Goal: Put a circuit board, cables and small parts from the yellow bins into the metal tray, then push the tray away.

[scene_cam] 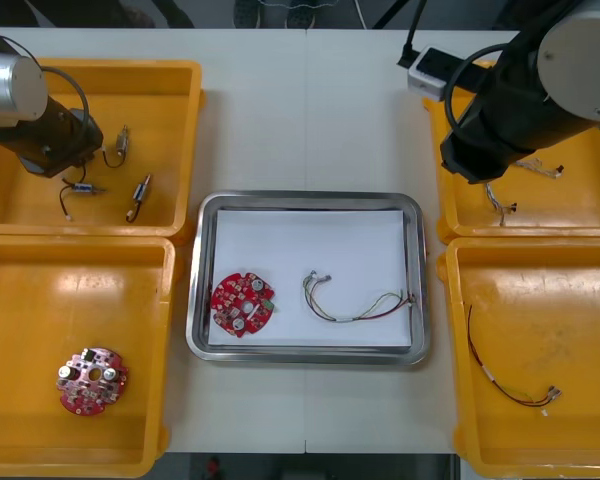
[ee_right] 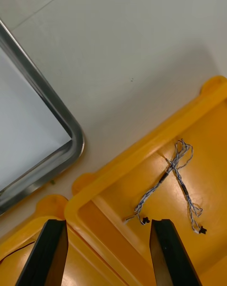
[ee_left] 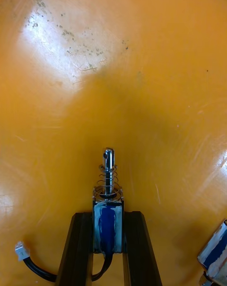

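Note:
My left gripper [ee_left: 108, 217] is down in the far left yellow bin [scene_cam: 170, 110], shut on a small metal part [ee_left: 108, 198] with a blue body, a spring plunger and a black lead. Three more small metal parts [scene_cam: 140, 197] lie close by. My right gripper [ee_right: 109, 224] hangs open over the corner of the far right yellow bin [ee_right: 142, 148], just short of a twisted blue and white cable [ee_right: 172, 172]. The metal tray [scene_cam: 205, 345], white inside, holds a round red circuit board [scene_cam: 243, 303] and a red and yellow cable [scene_cam: 360, 303].
The near left bin [scene_cam: 10, 300] holds another red circuit board [scene_cam: 92, 380]. A thin red and black cable [scene_cam: 505, 385] lies in the near right bin [scene_cam: 580, 300]. Bare table shows beyond the tray, between the two far bins.

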